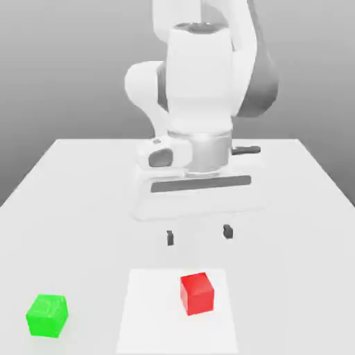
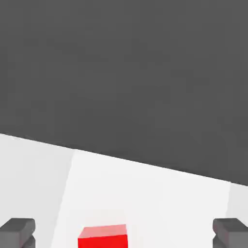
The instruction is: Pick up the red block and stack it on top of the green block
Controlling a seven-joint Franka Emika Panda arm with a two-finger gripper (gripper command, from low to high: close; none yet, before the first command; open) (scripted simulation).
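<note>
Red block (image 1: 197, 293) sits on the white patch (image 1: 152, 319), which will serve as landmark: the block rests on the side of it toward the exterior view's right, turned a little askew to its edges. The green block (image 1: 48, 315) stands on the table (image 1: 83, 222), well apart from the patch, off to the exterior view's left. Above the patch, toward the arm's base, hangs the gripper (image 1: 199, 234), its two fingertips spread wide with nothing between them. I'd judge the red block light and stiff, with flat faces that should neither squash nor chip; smooth sides might slip under a skewed pinch. Best hold: turn the pads square to two opposite upright faces, close at mid-height, and keep the top and bottom free for stacking. Pinching across corners would likely spin it on the patch.
</note>
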